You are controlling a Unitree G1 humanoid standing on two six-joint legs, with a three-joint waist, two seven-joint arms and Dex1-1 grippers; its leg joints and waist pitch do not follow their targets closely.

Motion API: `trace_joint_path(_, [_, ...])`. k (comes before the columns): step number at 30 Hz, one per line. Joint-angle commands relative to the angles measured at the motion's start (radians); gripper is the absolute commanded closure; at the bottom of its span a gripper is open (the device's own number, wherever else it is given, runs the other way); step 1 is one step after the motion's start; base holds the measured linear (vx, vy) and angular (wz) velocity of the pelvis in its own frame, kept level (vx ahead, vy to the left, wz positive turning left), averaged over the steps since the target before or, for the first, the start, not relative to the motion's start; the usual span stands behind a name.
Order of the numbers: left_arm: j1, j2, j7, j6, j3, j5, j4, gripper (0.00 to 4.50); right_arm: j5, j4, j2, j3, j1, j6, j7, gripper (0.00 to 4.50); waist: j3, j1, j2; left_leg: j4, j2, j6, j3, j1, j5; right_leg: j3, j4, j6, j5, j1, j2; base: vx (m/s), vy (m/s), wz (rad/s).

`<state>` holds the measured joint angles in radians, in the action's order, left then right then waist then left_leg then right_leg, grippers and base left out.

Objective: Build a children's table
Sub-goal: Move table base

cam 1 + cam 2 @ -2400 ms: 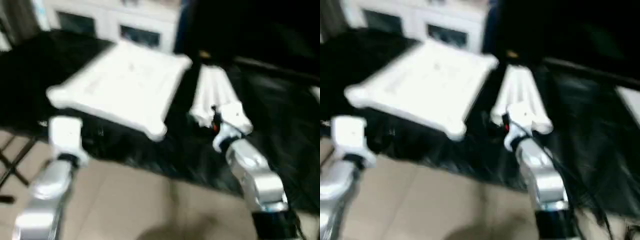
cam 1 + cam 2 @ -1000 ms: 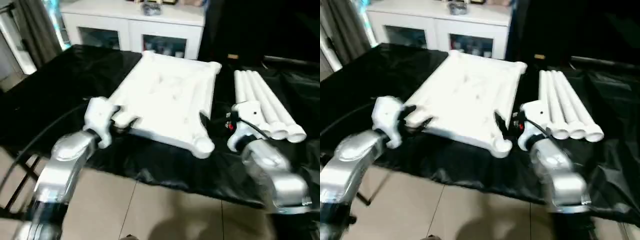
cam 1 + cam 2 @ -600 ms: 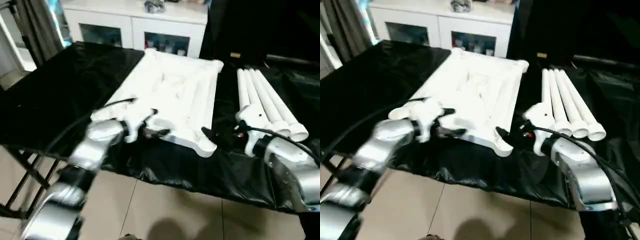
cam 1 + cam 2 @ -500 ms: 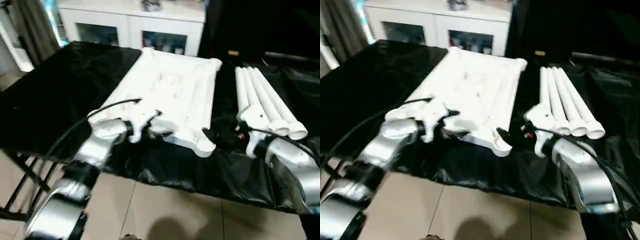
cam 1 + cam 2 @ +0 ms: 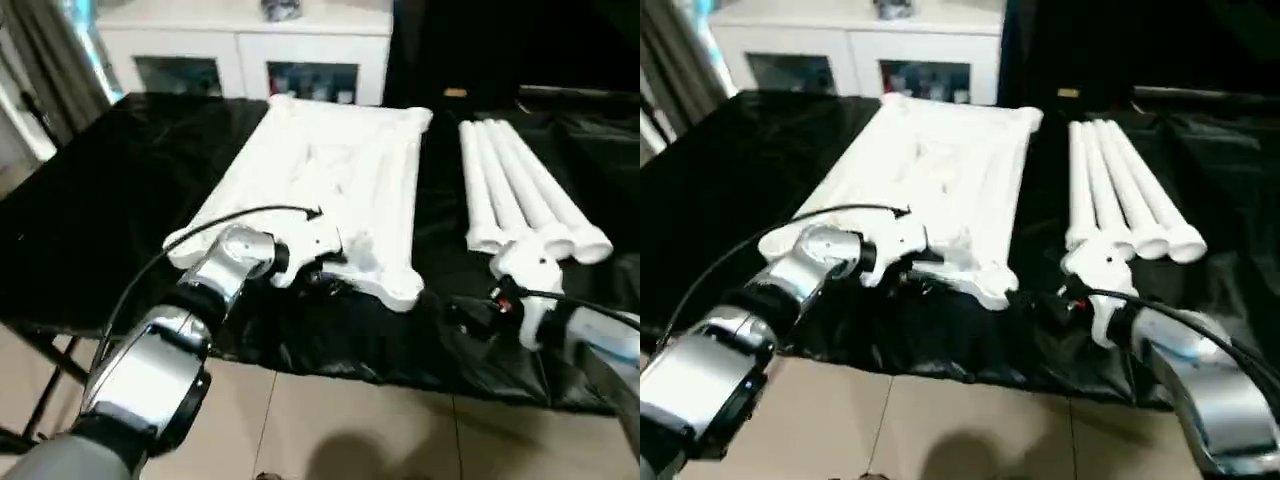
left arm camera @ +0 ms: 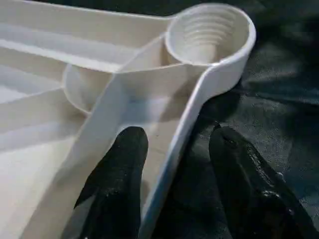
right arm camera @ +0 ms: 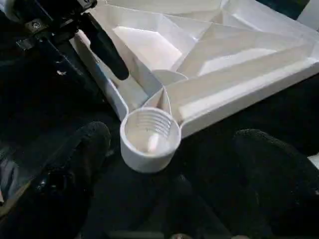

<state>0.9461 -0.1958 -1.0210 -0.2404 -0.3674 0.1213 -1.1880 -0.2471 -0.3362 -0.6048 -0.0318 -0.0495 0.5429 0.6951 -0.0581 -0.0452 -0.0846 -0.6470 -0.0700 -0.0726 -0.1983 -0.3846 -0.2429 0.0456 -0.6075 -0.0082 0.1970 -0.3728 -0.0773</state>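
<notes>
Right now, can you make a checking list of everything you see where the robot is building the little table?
Surface: black cloth covers the work table, wrinkled at the near edge.
Job's things: white tabletop lies underside up, ribs and round corner socket showing; four white legs lie side by side to its right.
Clutter: nothing seen on the cloth.
Grippers: left gripper is open, its fingers straddling the tabletop's near rim, one inside, one outside. Right gripper is open, facing the near right corner socket, not touching it.
Cables: black cable loops over the left forearm; another runs along the right wrist.
Surroundings: white glass-door cabinet behind the table; tiled floor in front.
</notes>
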Motion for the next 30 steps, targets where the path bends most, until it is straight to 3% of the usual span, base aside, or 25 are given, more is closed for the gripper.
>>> trace_joint_path(1, [0.033, -0.004, 0.013, -0.018, -0.009, 0.029, -0.031, 2.51, -0.017, -0.029, -0.008, -0.005, 0.007, 0.018, 0.003, 0.0, 0.061, -0.009, 0.013, 0.104, -0.168, -0.002, 0.098, 0.023, -0.281, -0.069, 0.074, -0.303, 0.112, 0.041, -0.127, 0.0, 0.0, 0.0])
trace_joint_path(6, [0.068, 0.009, 0.046, -0.018, -0.004, 0.063, -0.092, 2.71, -0.022, -0.061, -0.013, -0.004, 0.022, 0.041, -0.003, 0.0, 0.061, -0.023, 0.006, 0.1, -0.168, -0.051, 0.1, 0.014, -0.237, -0.065, 0.075, -0.296, 0.108, 0.044, -0.125, 0.0, 0.0, 0.0])
trace_joint_path(7, [0.072, 0.01, 0.051, -0.015, -0.007, 0.071, -0.1, 2.95, -0.022, -0.066, -0.015, -0.001, 0.024, 0.045, -0.004, 0.0, 0.061, -0.027, 0.005, 0.101, -0.169, -0.053, 0.101, 0.015, -0.245, -0.064, 0.075, -0.292, 0.116, 0.043, -0.124, 0.0, 0.0, 0.0])
trace_joint_path(9, [0.08, 0.011, 0.056, 0.001, -0.011, 0.082, -0.113, 2.96, -0.022, -0.067, -0.018, 0.004, 0.022, 0.048, -0.005, 0.0, 0.06, -0.036, 0.004, 0.102, -0.17, -0.054, 0.103, 0.015, -0.251, -0.064, 0.075, -0.29, 0.115, 0.042, -0.123, 0.0, 0.0, 0.0])
trace_joint_path(12, [0.084, 0.011, 0.056, 0.01, -0.012, 0.084, -0.121, 3.31, -0.019, -0.066, -0.018, 0.005, 0.019, 0.051, -0.003, 0.0, 0.058, -0.042, 0.004, 0.102, -0.168, -0.039, 0.102, 0.016, -0.286, -0.065, 0.08, -0.289, 0.163, 0.038, -0.125, 0.0, 0.0, 0.0])
trace_joint_path(16, [0.083, 0.008, 0.074, 0.011, -0.017, 0.113, -0.14, 3.61, -0.011, -0.061, -0.019, 0.015, 0.011, 0.049, 0.002, 0.0, 0.055, -0.043, 0.015, 0.102, -0.169, -0.033, 0.102, 0.015, -0.296, -0.068, 0.086, -0.276, 0.22, 0.034, -0.126, 0.0, 0.0, 0.0])
trace_joint_path(18, [0.081, 0.006, 0.072, 0.019, -0.013, 0.115, -0.144, 3.7, -0.01, -0.058, -0.018, 0.02, 0.003, 0.05, 0.004, 0.0, 0.054, -0.043, 0.012, 0.102, -0.168, -0.029, 0.103, 0.016, -0.302, -0.068, 0.087, -0.27, 0.241, 0.033, -0.127, 0.0, 0.0, 0.0])
trace_joint_path(19, [0.081, 0.006, 0.072, 0.019, -0.013, 0.115, -0.144, 3.79, -0.01, -0.058, -0.018, 0.021, 0.003, 0.05, 0.004, 0.0, 0.054, -0.045, 0.018, 0.102, -0.168, -0.029, 0.104, 0.015, -0.305, -0.068, 0.088, -0.268, 0.247, 0.033, -0.127, 0.0, 0.0, 0.0])
trace_joint_path(20, [0.081, 0.004, 0.059, 0.033, -0.005, 0.111, -0.146, 3.87, -0.01, -0.056, -0.018, 0.023, -0.003, 0.052, 0.003, 0.0, 0.054, -0.045, 0.014, 0.102, -0.168, -0.026, 0.105, 0.015, -0.305, -0.069, 0.087, -0.265, 0.256, 0.032, -0.128, 0.0, 0.0, 0.0])
trace_joint_path(25, [0.086, 0.007, 0.024, 0.085, 0.024, 0.088, -0.147, 4.06, -0.009, -0.042, -0.022, 0.03, -0.019, 0.047, 0.005, 0.0, 0.055, -0.07, 0.016, 0.104, -0.169, -0.036, 0.109, 0.004, -0.283, -0.066, 0.078, -0.278, 0.197, 0.037, -0.131, 0.0, 0.0, 0.0])
trace_joint_path(30, [0.083, 0.025, 0.016, 0.124, 0.06, 0.06, -0.132, 4.31, -0.004, -0.027, -0.019, 0.03, -0.033, 0.039, 0.003, 0.0, 0.057, -0.083, 0.016, 0.101, -0.168, -0.067, 0.105, 0.004, -0.252, -0.064, 0.08, -0.292, 0.149, 0.04, -0.13, 0.0, 0.0, 0.0])
